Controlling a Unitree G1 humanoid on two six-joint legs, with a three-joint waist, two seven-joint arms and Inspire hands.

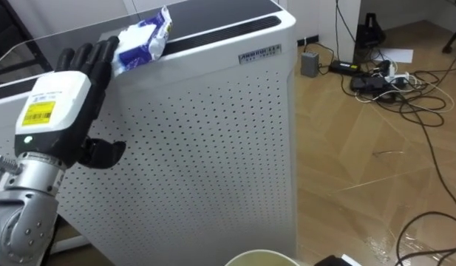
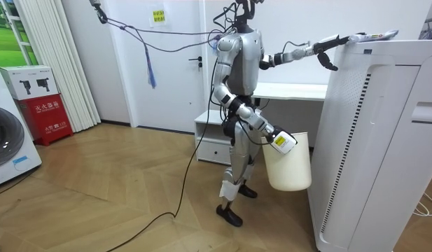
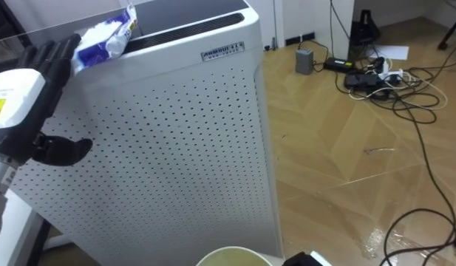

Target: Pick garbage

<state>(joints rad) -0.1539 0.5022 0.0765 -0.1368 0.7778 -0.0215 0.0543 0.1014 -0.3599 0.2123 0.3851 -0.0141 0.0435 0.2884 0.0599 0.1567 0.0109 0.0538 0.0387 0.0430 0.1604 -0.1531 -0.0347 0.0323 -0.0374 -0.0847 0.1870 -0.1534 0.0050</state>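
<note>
Left robot hand (image 1: 56, 103), fingers straight, touches crumpled blue-white wrapper (image 1: 143, 41) atop white perforated purifier (image 1: 205, 148) (likely pre-grasp); right robot hand (image 2: 283, 142) holds cream bucket (image 2: 289, 169), probably to receive it.

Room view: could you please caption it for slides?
Left hand reaches for blue-white wrapper atop tall white appliance; right hand carries cream bucket.

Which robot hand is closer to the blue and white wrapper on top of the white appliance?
Left. The left robot hand reaches right up to the wrapper; the right robot hand is low at the white bin.
</note>
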